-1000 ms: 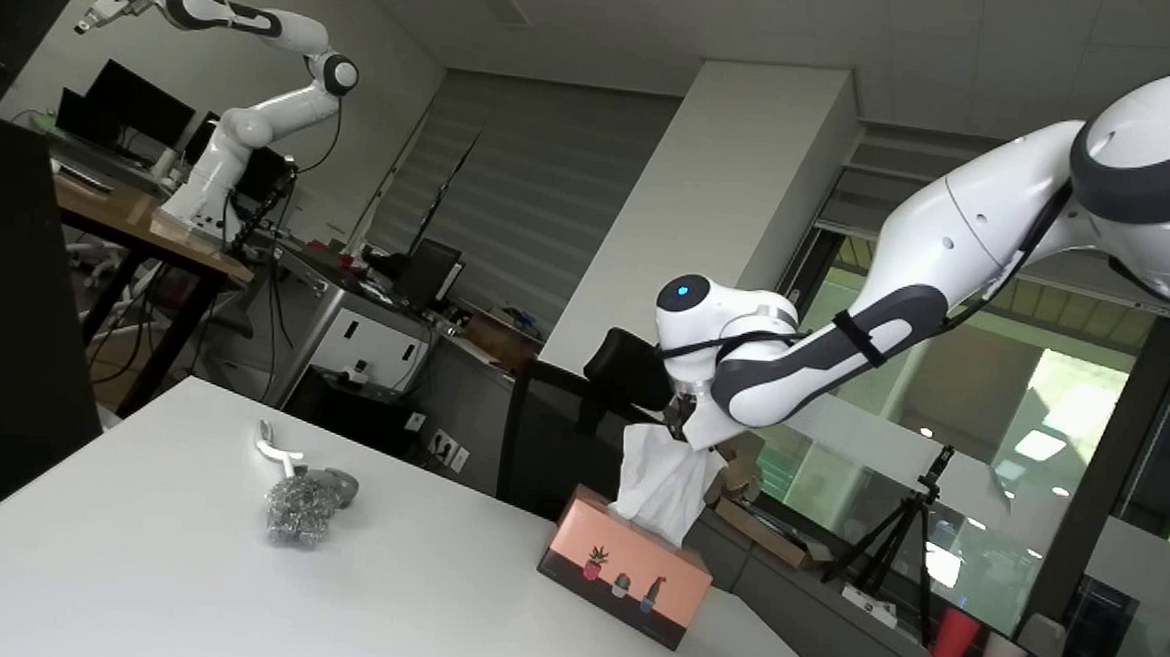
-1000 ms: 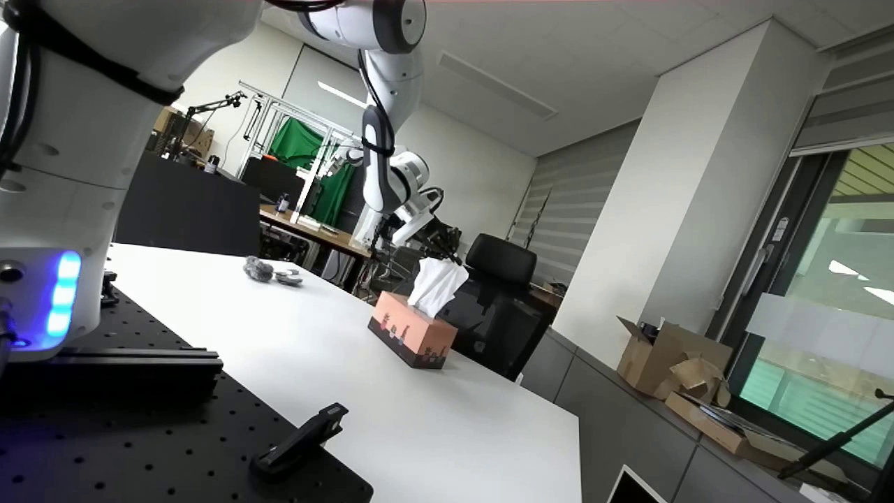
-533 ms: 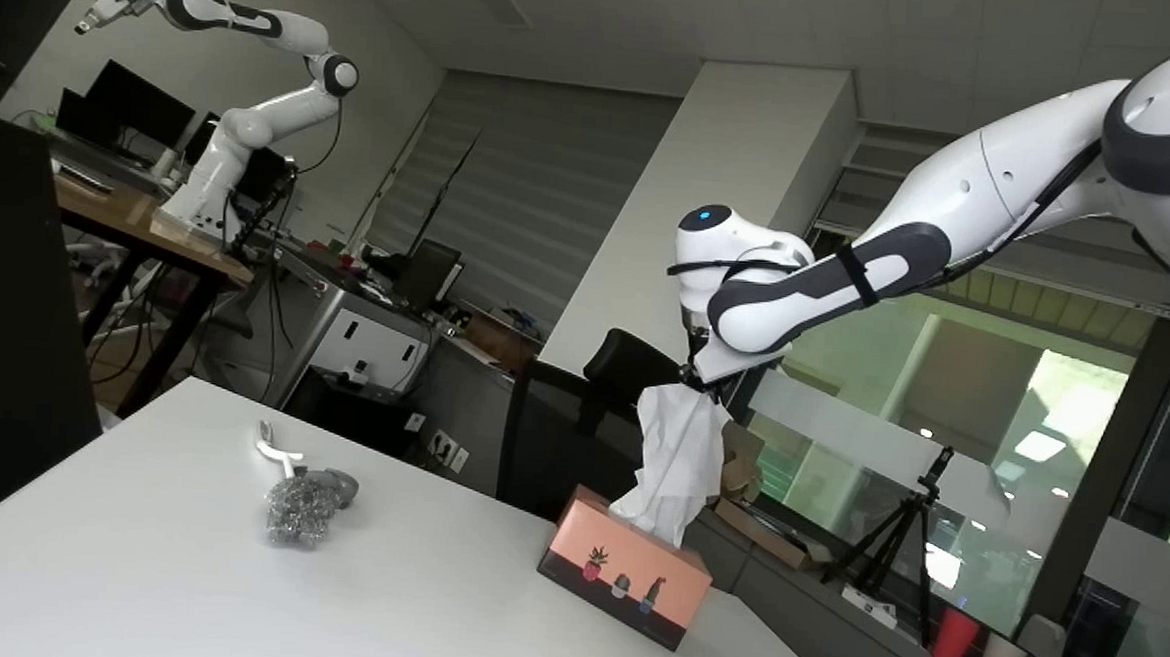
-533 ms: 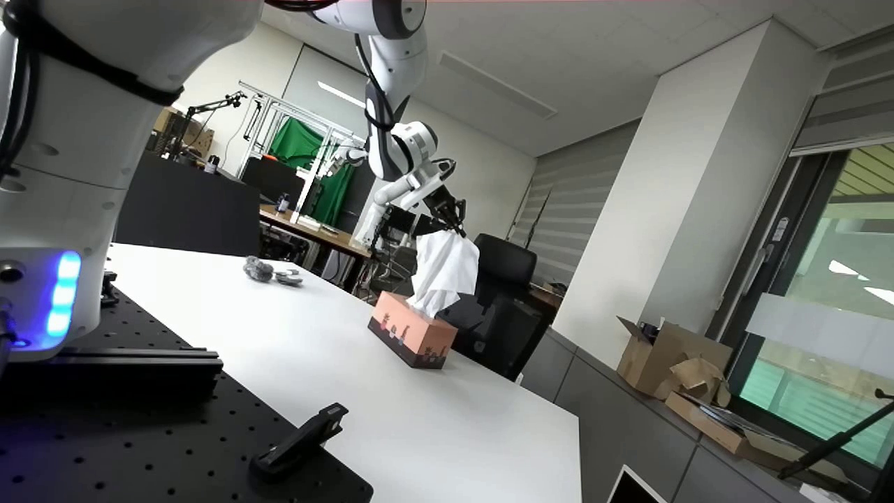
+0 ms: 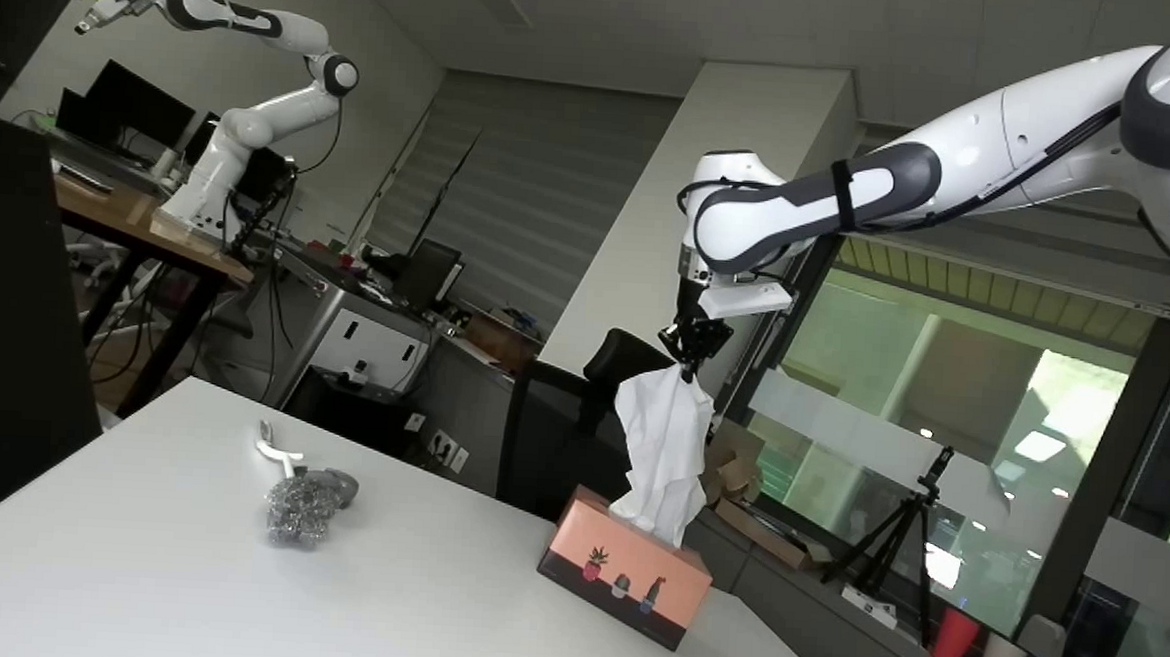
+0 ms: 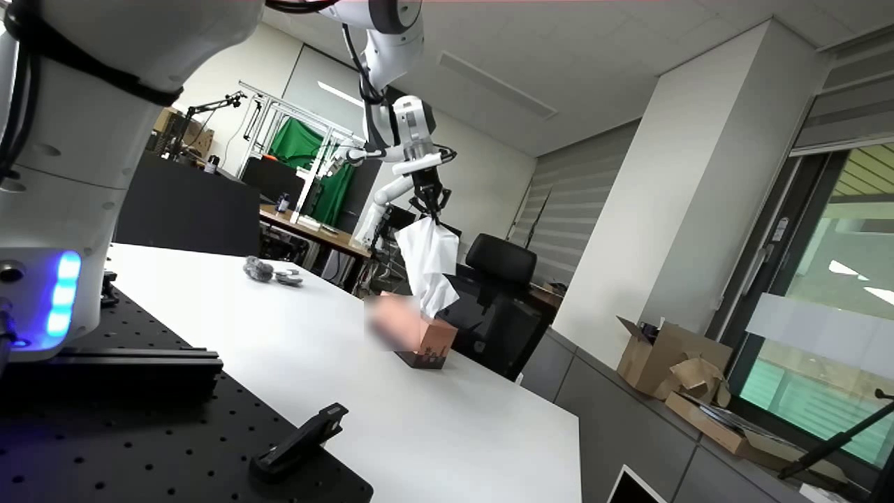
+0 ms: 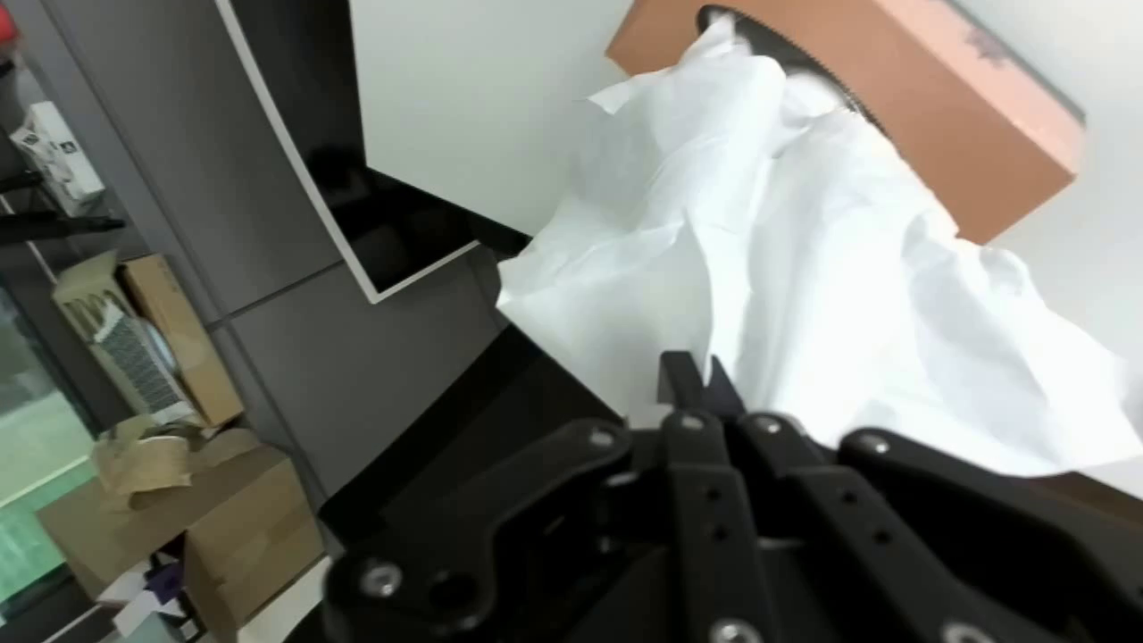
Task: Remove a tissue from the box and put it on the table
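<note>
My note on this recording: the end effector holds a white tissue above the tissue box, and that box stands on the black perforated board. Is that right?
Not quite: the tissue box stands on the white table, apart from the black perforated board, as an exterior view shows. The end effector does hold a white tissue above the box.

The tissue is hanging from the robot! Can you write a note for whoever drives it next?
The tool is shut on the tissue, above the box.
The tissue hangs down to the box; I can't tell whether its bottom end is free.
The box stands on the table.
Done: tissue gripped and, it seems, mostly out.
Left: check it's free, lay it on the table, let go.
</note>
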`<state>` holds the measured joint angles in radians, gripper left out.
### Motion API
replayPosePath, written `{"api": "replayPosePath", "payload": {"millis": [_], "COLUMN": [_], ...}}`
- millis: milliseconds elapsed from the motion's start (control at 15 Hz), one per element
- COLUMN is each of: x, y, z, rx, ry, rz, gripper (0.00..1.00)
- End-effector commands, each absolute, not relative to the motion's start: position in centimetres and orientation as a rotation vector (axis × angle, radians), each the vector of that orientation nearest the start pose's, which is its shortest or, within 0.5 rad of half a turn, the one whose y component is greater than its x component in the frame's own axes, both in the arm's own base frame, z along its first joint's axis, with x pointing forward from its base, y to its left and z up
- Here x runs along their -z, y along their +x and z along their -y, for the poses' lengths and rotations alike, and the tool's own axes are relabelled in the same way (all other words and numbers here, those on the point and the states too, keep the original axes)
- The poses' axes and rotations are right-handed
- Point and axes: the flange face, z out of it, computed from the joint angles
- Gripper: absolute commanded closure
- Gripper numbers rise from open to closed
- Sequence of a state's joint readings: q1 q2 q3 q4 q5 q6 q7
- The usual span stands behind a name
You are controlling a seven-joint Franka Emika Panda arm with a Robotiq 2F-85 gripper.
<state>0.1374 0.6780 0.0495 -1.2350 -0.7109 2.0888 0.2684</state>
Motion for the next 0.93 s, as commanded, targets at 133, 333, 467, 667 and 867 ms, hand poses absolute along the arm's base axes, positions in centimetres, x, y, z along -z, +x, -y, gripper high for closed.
{"api": "replayPosePath", "payload": {"millis": [133, 333, 467, 667, 867], "x": [-44.0, -46.0, -46.8, -46.4, -44.1], "y": [74.8, 73.8, 73.2, 72.3, 71.5], "z": [-14.7, -17.6, -19.1, -20.0, -19.9], "rx": [-0.293, -0.258, -0.223, -0.121, 0.045], "ry": [2.665, 2.721, 2.763, 2.867, 2.947], "rz": [-0.481, -0.609, -0.71, -0.897, -1.051], "gripper": [1.0, 1.0, 1.0, 1.0, 1.0]}}
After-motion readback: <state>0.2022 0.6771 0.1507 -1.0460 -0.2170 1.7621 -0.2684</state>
